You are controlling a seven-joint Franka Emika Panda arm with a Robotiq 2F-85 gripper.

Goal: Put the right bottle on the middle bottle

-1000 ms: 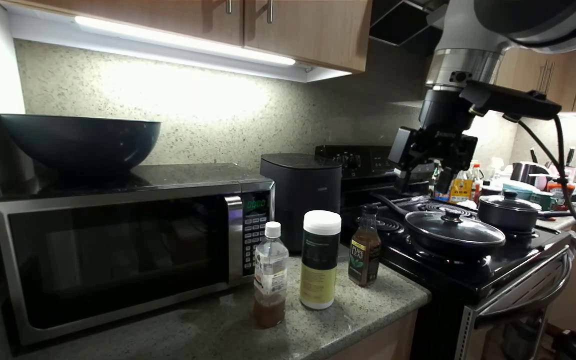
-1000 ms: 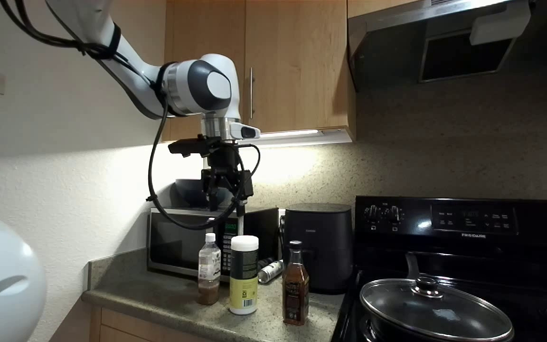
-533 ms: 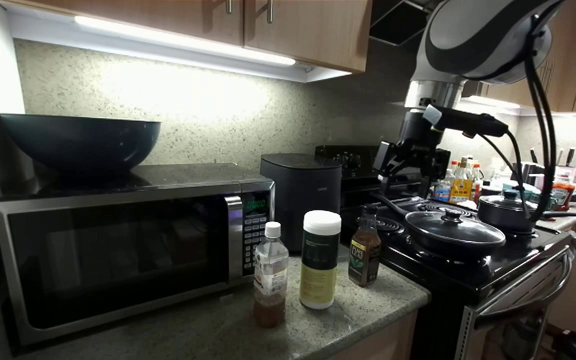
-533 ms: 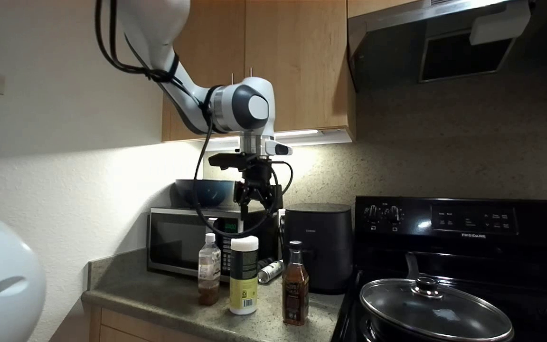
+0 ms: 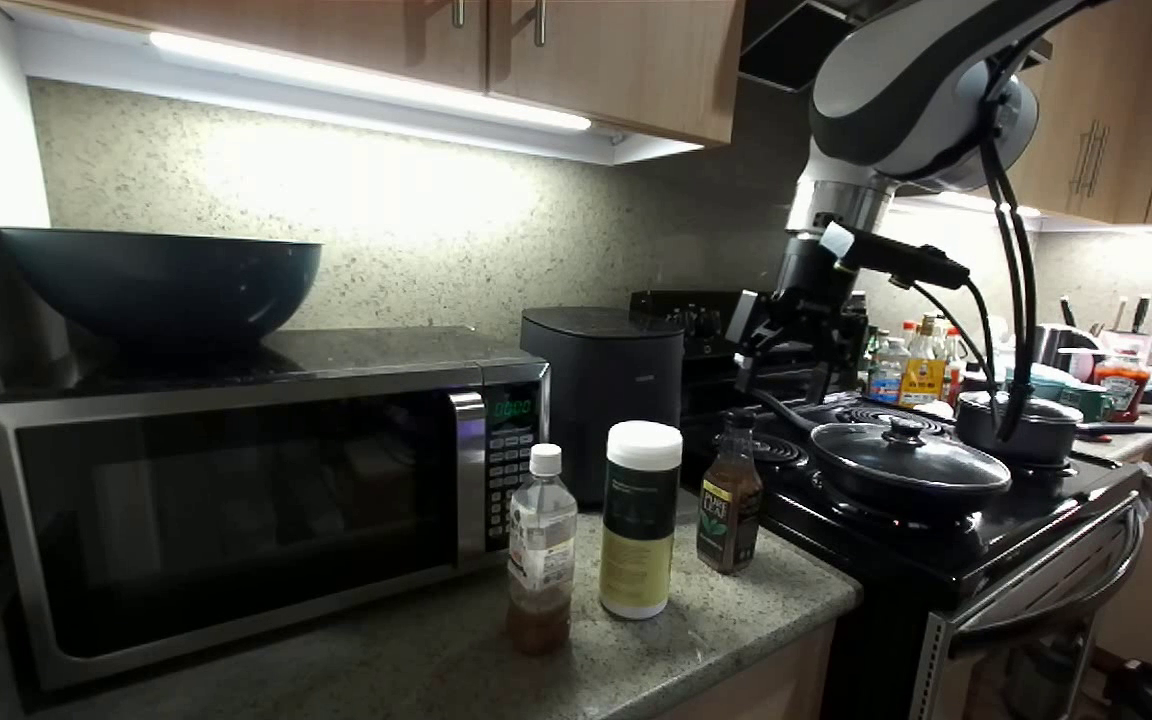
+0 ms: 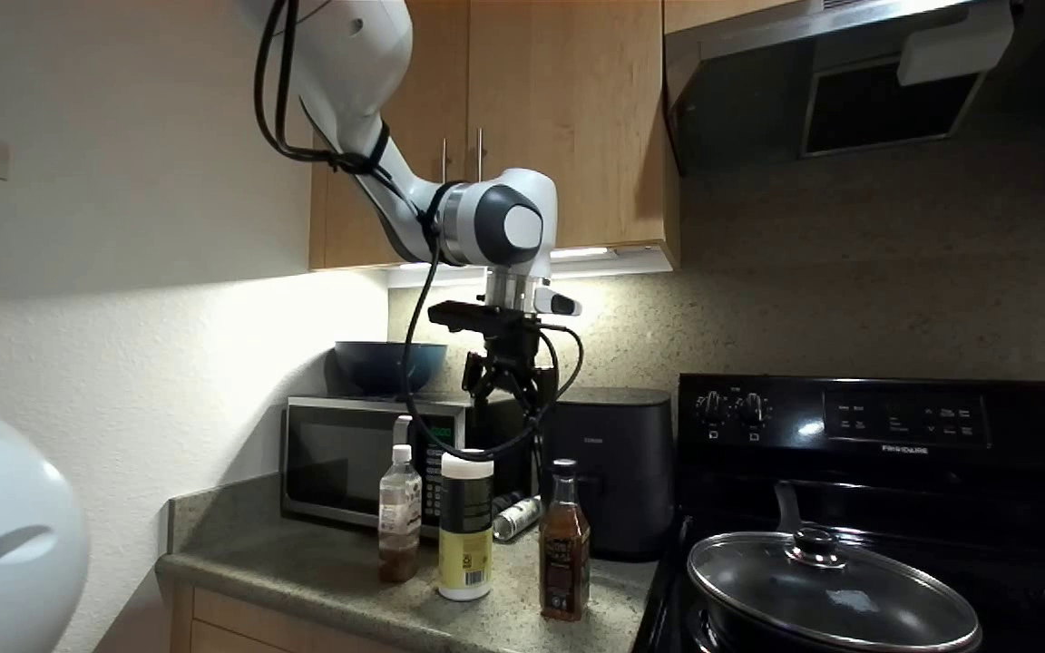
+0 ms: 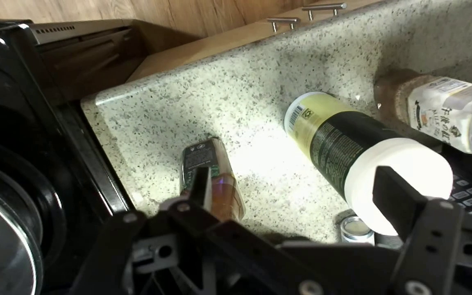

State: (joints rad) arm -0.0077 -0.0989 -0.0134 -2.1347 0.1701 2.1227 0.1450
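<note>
Fingers [image 7: 398, 198], black and jointed, stand wide apart and point down above the speckled grey desk [image 5: 786, 590]. In the wrist view one of them covers part of the slim, dark-labelled amber-brown glass bottle [image 7: 224, 186], while its partner crosses the broad white lid of the thick cylindrical bottle [image 7: 346, 141] with a dark upper body and a yellow-green lower one. In both exterior views the fingers hang higher than the bottle tops and apart from them. The amber-brown bottle stands upright on the desk, dark-capped, near the end beside the black stove [image 5: 876, 600]; speckled surface shows between it and the white-lidded bottle, which is upright too, in the middle of the three. Past that, away from the stove, stands a small clear plastic bottle [image 5: 542, 560] with a white cap and brown contents low inside. Behind them, in an exterior view, a silver-and-white can [image 6: 517, 519] lies on its side, near a black rounded appliance [image 6: 609, 490]. A silver-framed microwave [image 5: 246, 520] carries a dark blue bowl [image 5: 161, 285], and a glass-lidded black pan [image 5: 906, 475] sits on the stove.
</note>
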